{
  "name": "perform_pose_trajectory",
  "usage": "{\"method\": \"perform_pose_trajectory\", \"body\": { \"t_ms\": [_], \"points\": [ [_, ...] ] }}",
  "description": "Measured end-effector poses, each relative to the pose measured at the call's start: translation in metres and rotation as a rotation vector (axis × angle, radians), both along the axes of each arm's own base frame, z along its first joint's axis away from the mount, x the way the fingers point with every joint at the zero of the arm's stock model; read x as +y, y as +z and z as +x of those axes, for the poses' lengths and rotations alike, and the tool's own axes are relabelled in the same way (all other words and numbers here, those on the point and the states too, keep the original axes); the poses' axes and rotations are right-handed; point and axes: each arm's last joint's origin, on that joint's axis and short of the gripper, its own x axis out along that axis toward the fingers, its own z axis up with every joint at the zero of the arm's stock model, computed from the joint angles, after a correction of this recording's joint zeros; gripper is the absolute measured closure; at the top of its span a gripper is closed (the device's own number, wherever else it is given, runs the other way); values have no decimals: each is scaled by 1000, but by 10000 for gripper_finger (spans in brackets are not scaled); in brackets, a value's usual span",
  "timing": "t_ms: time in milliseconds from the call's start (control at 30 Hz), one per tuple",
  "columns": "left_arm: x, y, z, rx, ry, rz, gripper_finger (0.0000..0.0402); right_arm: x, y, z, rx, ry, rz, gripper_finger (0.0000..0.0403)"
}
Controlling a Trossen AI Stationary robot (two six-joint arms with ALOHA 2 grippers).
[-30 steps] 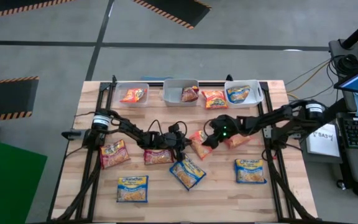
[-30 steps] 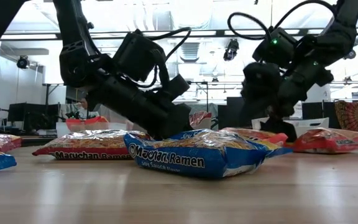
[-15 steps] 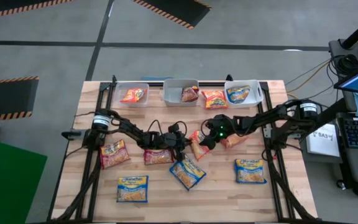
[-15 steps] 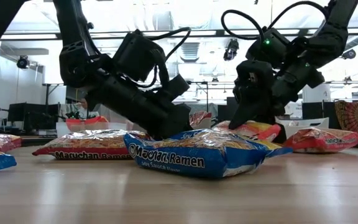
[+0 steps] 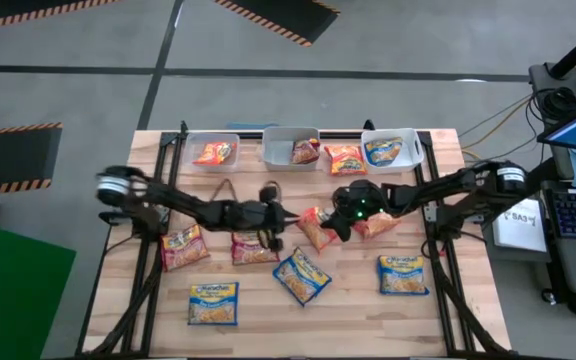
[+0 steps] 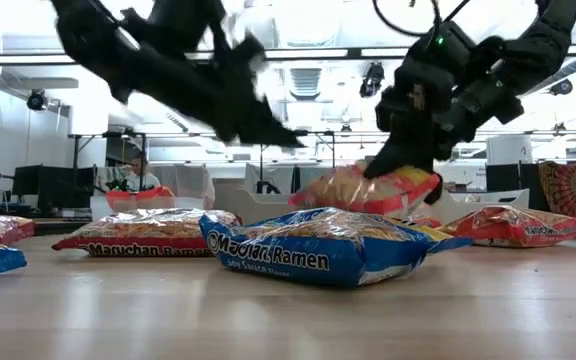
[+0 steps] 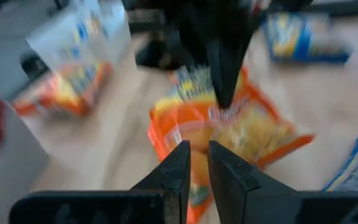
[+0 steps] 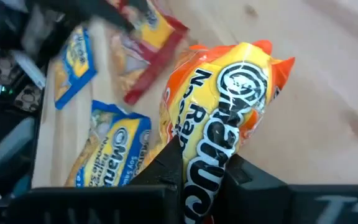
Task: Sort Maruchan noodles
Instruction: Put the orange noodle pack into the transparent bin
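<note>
Right gripper (image 6: 400, 172) pinching orange packet (image 6: 368, 190) above blue packet (image 6: 313, 245); left gripper (image 5: 278, 214) pressed together nearby.

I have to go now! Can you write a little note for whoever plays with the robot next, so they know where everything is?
Right gripper: shut on an orange packet, lifted off the table.
Left gripper: shut, empty, raised mid-table.
Done: the three bins at the far edge hold one packet each.
Left: an orange packet between bins, two red packets, another orange, three blue packets on the table.
</note>
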Motion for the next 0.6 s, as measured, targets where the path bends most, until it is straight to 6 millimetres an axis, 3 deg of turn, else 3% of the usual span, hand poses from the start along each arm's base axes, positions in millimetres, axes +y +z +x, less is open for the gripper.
{"method": "perform_pose_trajectory", "body": {
  "t_ms": [267, 433, 600],
  "points": [
    [2, 55, -49, -203, -39, -30, 363, 6, 25, -5, -123, -16, -345, 369],
    [3, 69, -68, -301, -29, -78, 358, 9, 38, 1, -213, -43, -565, 369],
    [4, 75, -76, -348, -23, -108, 311, 12, 46, 10, -346, -25, -664, 369]
  ]
}}
